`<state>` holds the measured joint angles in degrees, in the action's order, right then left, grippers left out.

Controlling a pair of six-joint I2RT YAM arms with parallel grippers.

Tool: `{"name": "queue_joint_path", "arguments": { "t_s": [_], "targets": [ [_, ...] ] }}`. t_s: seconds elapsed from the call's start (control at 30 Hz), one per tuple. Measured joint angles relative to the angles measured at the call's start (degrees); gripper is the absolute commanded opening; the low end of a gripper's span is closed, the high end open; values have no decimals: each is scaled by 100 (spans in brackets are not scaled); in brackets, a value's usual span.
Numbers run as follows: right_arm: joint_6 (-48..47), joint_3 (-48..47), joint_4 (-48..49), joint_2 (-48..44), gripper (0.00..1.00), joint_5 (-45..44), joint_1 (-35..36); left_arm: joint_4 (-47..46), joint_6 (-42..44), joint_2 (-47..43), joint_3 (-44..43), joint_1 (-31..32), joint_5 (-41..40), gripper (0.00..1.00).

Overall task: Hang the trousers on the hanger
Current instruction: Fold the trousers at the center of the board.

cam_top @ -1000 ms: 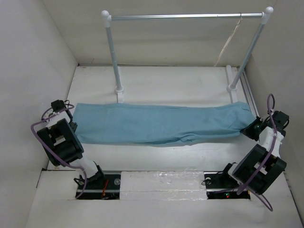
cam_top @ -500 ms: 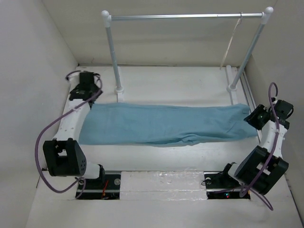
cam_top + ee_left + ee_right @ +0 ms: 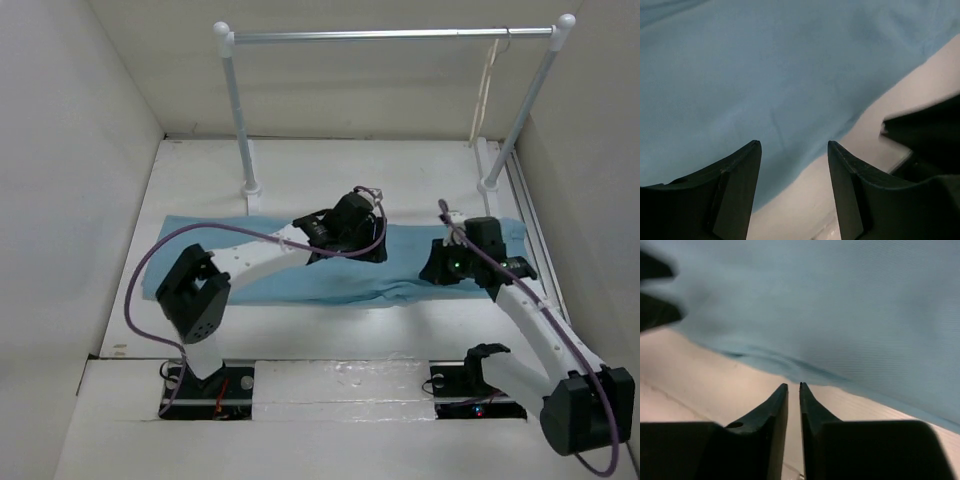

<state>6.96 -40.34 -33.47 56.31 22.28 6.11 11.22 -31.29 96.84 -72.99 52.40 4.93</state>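
The light blue trousers (image 3: 405,250) lie flat across the table, stretched left to right. My left gripper (image 3: 365,245) hangs over their middle, near the front edge. In the left wrist view it (image 3: 794,145) is open and empty, above the cloth (image 3: 765,75) and the bare table (image 3: 860,135). My right gripper (image 3: 428,272) is right of it, over the trousers' front edge. In the right wrist view it (image 3: 793,385) is shut on nothing, just short of the cloth (image 3: 840,300). The cream hanger (image 3: 487,85) hangs at the right end of the rail.
The silver rail (image 3: 390,35) on two white posts (image 3: 235,110) stands at the back of the table. White walls close in on the left, right and back. The two grippers are close together; the right one shows as a dark shape (image 3: 930,130) in the left wrist view.
Both arms have left the trousers' two ends and swung in over the middle. The trousers now lie loose on the table, with their left end a little farther left.
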Motion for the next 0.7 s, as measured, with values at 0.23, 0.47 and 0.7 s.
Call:
{"name": "queue_joint_path", "arguments": {
  "t_s": [0.23, 0.47, 0.7],
  "targets": [
    [428, 372, 393, 323, 55, -562, 1956, -431, 35, 1541, -1021, -732, 872, 52],
    [695, 269, 601, 1224, 51, -1484, 2337, -511, 13, 2299, -1086, -1078, 1132, 52],
    [1202, 188, 575, 1464, 0, -2546, 2743, -592, -96, 2315, -1088, -1176, 1217, 51]
  ]
}}
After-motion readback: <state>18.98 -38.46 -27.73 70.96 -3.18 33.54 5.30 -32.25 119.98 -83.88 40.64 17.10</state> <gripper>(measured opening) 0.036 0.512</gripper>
